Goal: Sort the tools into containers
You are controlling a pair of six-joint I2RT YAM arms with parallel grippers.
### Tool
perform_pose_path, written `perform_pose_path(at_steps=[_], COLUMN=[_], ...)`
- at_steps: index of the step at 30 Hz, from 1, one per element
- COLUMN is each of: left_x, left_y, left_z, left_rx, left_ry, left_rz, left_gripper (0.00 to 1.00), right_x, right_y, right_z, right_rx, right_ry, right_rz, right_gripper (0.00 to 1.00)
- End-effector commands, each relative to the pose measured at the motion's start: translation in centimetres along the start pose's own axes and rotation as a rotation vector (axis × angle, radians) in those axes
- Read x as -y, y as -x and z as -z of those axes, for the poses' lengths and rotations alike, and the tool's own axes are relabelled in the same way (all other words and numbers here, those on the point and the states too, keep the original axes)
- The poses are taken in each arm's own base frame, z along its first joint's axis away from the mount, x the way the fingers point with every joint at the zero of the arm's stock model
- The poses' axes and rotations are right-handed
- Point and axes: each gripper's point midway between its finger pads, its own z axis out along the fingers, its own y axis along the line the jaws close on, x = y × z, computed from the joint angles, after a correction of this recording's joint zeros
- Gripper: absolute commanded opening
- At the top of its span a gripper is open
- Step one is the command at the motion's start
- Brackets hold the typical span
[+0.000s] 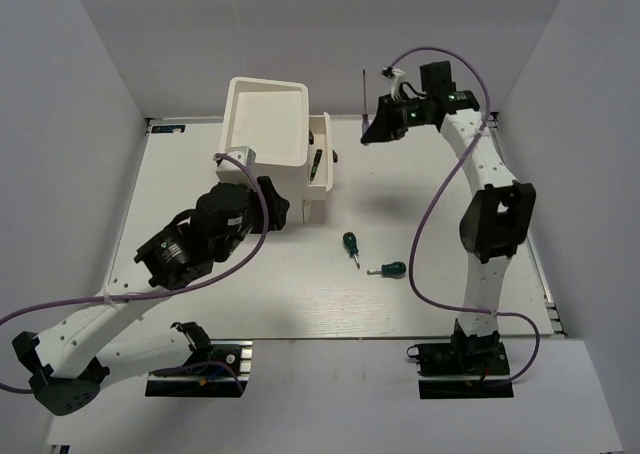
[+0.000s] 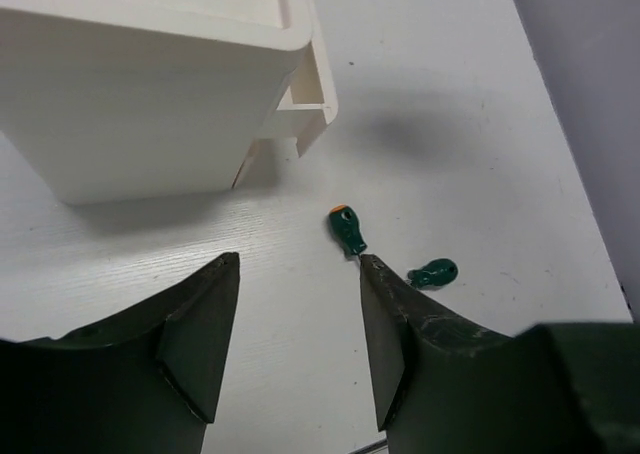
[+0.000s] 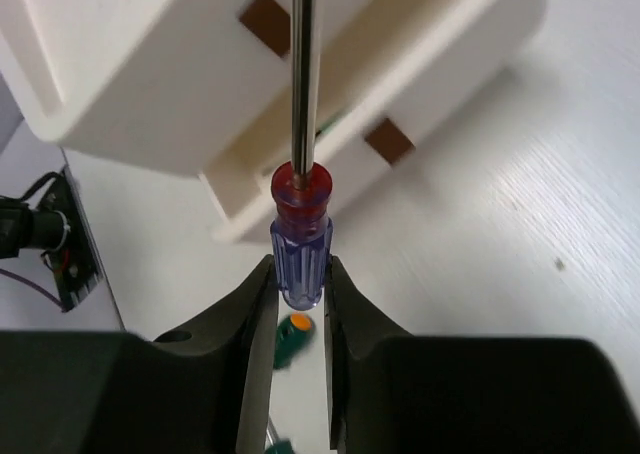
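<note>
My right tool [image 3: 298,279] is clamped on the handle of the purple screwdriver [image 3: 300,249], with the shaft pointing up. It's up in the air at the far right of the table [image 1: 300,294], just right of the white cabinet [image 1: 268,124]. One drawer [image 1: 323,174] sticks out of the cabinet's right side (there's a slim dark thing [image 1: 316,164] lying in it, can't tell which tool it is). My left tool [image 2: 298,319] is partly open with nothing in it, hanging on the near side of the cabinet. Two stubby green screwdrivers lie mid-table, close together but apart: one [image 2: 348,231] has an orange end cap, and the other [image 2: 433,272] is a bit right and nearer.
</note>
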Motion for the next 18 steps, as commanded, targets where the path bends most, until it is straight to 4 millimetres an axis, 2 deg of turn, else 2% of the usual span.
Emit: perform_pose_path(at_steps=[1,5,6,8,14,17,18], left_x=[-1.4,-1.6,-1.5,-1.4,-1.4,-1.5,-1.5], left_y=[-1.4,-1.4,-1.4,-1.5,-1.5,-1.4,-1.3], left_z=[-0.4,-0.2,-0.2,-0.2,-0.2,-0.2,-0.1], left_rx=[-0.036,-0.028,-0.027,-0.033,-0.033,-0.026,-0.026], left_ry=[0.075,0.069,0.070,0.062,0.062,0.071,0.071], left_rz=[0.006,0.020,0.031,0.031,0.031,0.031,0.031], left_gripper=[0.62,0.62,0.62,0.62,0.62,0.62,0.62], right_x=[-2.8,-4.3,-3.7,-4.2,-4.5,-4.5,-4.5], right_y=[2.1,3.2,2.7,2.5,2.8,1.8,1.6], right_z=[-3.2,-5.5,-6.3,-7.3,-9.0,-9.9,-10.0], right_rx=[0.006,0.027,0.018,0.023,0.046,0.023,0.016], right_ry=[0.132,0.102,0.052,0.052,0.046,0.044,0.047], right_rz=[-0.045,-0.096,-0.125,-0.124,-0.246,-0.275,-0.278], right_gripper=[0.00,0.00,0.00,0.00,0.00,0.00,0.08])
